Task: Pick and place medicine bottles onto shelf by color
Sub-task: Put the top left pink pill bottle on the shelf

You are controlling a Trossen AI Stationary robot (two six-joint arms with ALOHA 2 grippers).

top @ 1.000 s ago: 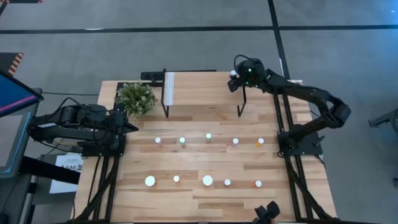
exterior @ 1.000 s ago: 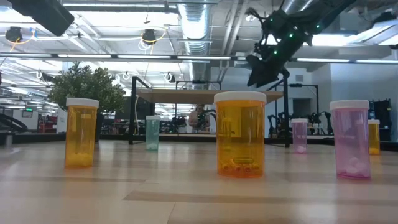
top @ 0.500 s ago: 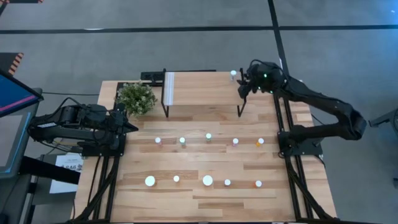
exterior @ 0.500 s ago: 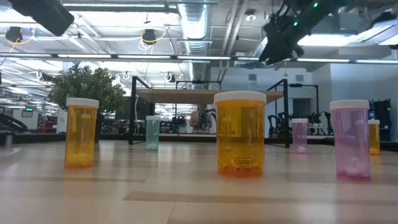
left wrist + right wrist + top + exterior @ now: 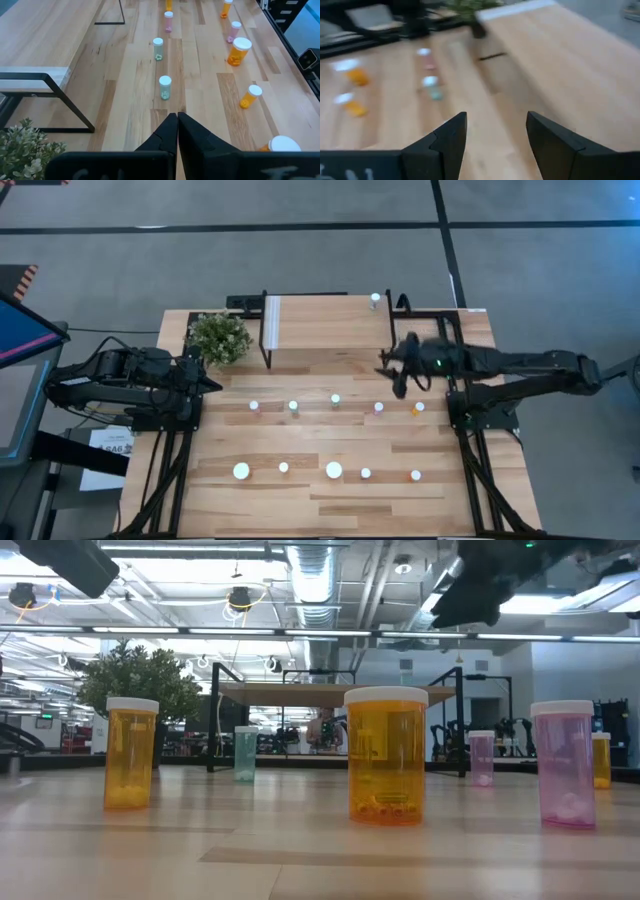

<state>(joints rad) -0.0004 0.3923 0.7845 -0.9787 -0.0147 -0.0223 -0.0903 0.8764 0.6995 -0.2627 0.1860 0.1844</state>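
Our right gripper [image 5: 392, 370] hangs open and empty just in front of the shelf [image 5: 330, 320], where one bottle [image 5: 375, 300] stands at the far right corner. We should drop straight over the pink bottle [image 5: 378, 408] below, centring its cap. Our left gripper [image 5: 177, 125] waits shut at the left edge.

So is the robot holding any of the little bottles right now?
No, nothing is held. The right gripper has its fingers open and empty above the table beside the shelf. The left gripper waits shut on nothing.
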